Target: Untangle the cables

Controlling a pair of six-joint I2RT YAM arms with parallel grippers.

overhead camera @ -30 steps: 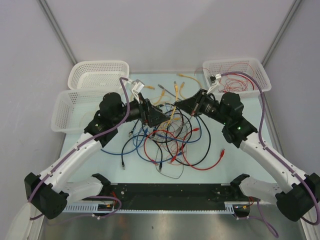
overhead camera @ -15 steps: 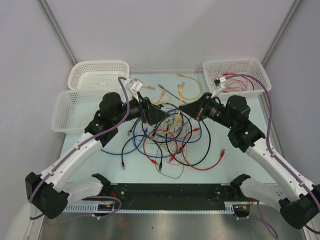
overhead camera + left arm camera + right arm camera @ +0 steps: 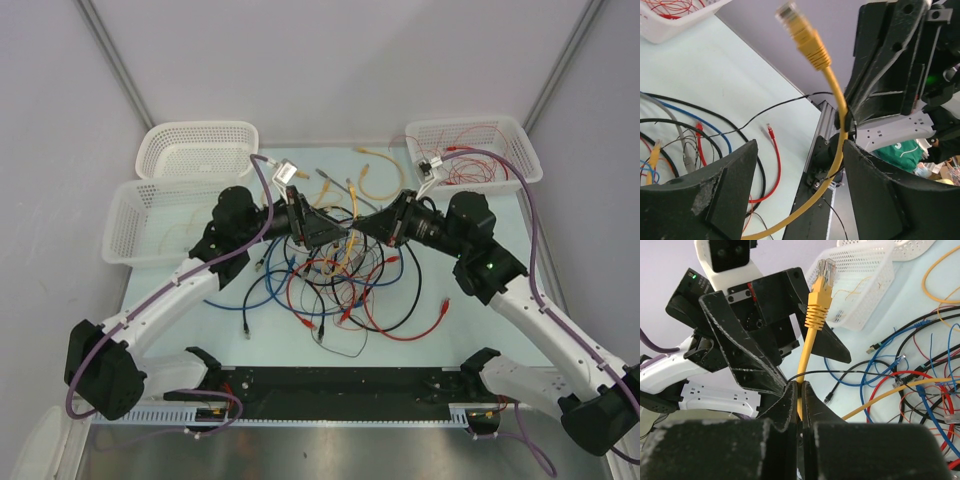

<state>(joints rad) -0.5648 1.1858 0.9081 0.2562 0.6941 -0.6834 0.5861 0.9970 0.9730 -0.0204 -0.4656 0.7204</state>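
— Entry one, the right pincer (image 3: 799,390)?
— Clenched on the yellow cable (image 3: 816,305). The plug stands up above its tips, and the rest trails down past it toward the heap.
— Entry two, the left pincer (image 3: 800,150)?
— Released. Its fingers are spread wide either side of that same cable, facing the right pincer tip to tip. I see no squeeze.
— Remaining stock?
— The tangle (image 3: 335,275) lies below both pincers: red, blue and black loops crossed over one another. Red wires sit in the basket (image 3: 520,150) behind the right pincer. I judge it early days — one strand lifted, most unsorted.
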